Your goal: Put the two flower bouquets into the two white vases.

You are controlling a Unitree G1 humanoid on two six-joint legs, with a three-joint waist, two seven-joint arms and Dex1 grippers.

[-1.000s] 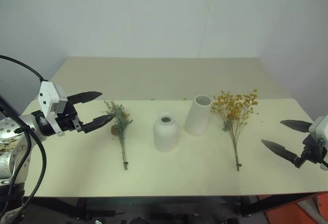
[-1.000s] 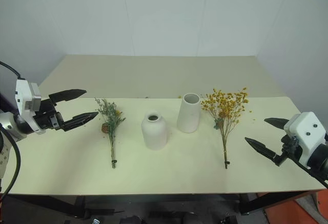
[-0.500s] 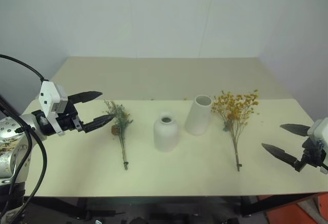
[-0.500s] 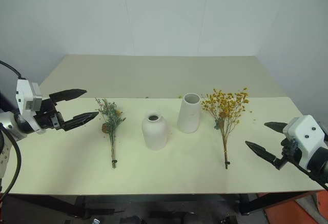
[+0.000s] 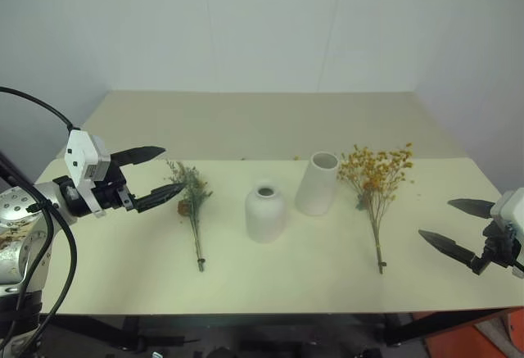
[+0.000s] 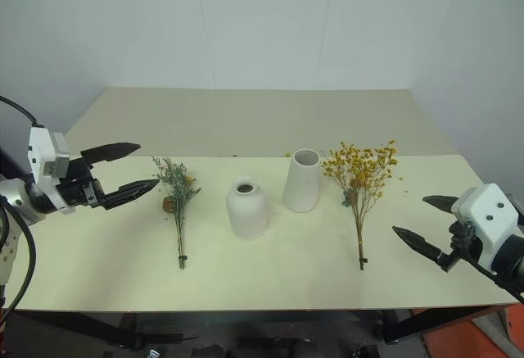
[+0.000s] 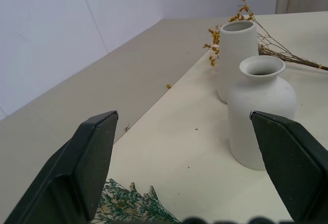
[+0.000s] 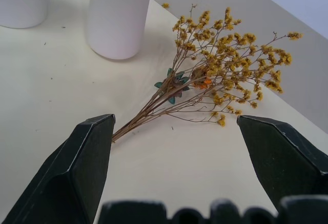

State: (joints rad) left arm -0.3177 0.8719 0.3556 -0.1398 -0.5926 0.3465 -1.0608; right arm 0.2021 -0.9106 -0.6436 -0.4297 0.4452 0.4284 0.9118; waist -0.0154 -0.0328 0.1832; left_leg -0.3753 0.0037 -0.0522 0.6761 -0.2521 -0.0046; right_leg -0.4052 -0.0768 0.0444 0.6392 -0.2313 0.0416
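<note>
1. Left hand [image 5: 154, 176] gapes empty just beside the grey-green bouquet [image 5: 191, 206], its stem lying toward the table's [image 5: 295, 284] near edge.
2. Right hand [image 6: 426, 223], empty and wide, is nearer the yellow bouquet [image 6: 359, 184].
3. Both vases, squat [image 5: 265, 212] and tall [image 5: 317, 183], stand between the bouquets.

Looks like a robot test lab setup rather than anyone's home: bare white walls [image 5: 246, 22], one plain cream table [image 5: 286, 276] with nothing decorative around it, black metal framing [image 6: 409, 321] under the tabletop, and a loose black cable [image 5: 37, 108] looping at the side. Pretty sterile staging, honestly.
</note>
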